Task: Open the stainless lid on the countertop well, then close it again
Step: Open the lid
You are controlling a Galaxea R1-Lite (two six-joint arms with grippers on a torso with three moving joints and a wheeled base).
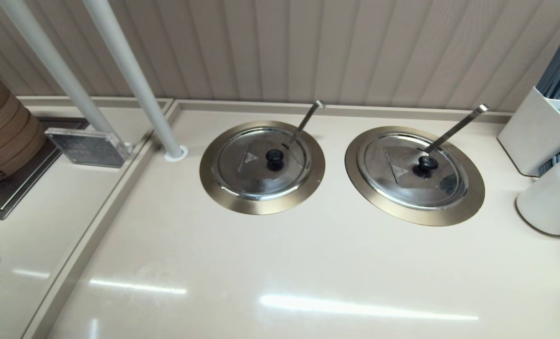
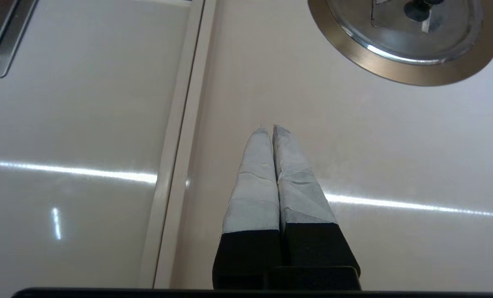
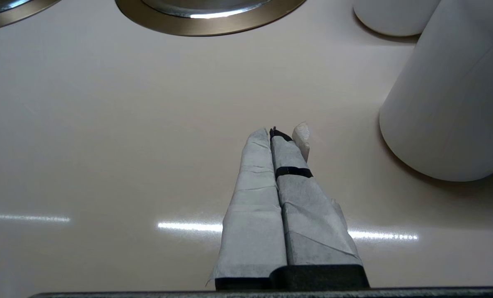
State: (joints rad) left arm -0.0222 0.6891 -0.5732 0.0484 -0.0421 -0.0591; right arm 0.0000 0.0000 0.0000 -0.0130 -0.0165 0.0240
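Head view: the stainless lid (image 1: pixel 261 162), with black knob and small pale triangular sticker, is seated closed on the countertop well (image 1: pixel 212 181); a hook-tipped ladle handle (image 1: pixel 307 121) projects through its rim slot. A twin lid (image 1: pixel 412 170) covers the well on the right. Neither arm is seen.

Left wrist view: the left gripper (image 2: pixel 269 129) is held over the bare countertop (image 2: pixel 354 145), its taped fingers pressed together on nothing, well apart from the lid (image 2: pixel 408 45).

Right wrist view: the right gripper (image 3: pixel 271 133) is likewise closed and empty, near a white container (image 3: pixel 453 107).
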